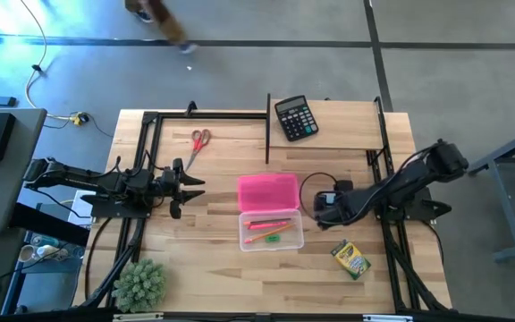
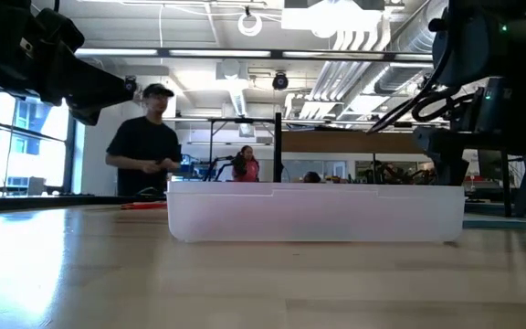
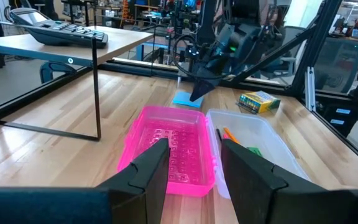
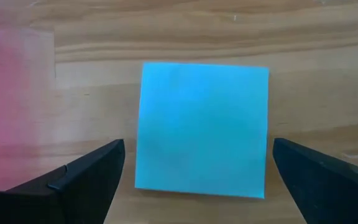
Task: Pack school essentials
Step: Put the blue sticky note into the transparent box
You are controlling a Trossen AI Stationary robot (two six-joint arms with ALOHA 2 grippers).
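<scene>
- Blue square [image 4: 202, 129] lies flat on the table, just beside the pink lid [image 1: 267, 191] on the lid's right-arm side; no lifted edge, so it looks hard to pinch.
- Right gripper [image 4: 197, 180] hangs directly over the square, fingers spread wide, one on each side past its edges, prob. lined up for a grab. Bare wood shows all round the square exc. the lid side, where room is tight.
- Clear box [image 1: 271, 230] sits open, touching the lid's near edge; pencils and a green bit already inside. Judgement: open top gives an easy drop, short hop from the square.
- Left gripper [image 3: 191, 171] waits on the lid's other side, pointed at it, fingers apart, holding nothing.
- Scissors [image 1: 198, 141] lie beyond the left gripper, well apart from the lid, wood free around them.
- Crayon box [image 1: 350, 258] sits past the clear box's right corner, tilted, clear room around.
- Calculator [image 1: 295, 117] on the raised shelf behind the lid; plant ball [image 1: 139, 283] near the front edge, left side. Neither to pack.
</scene>
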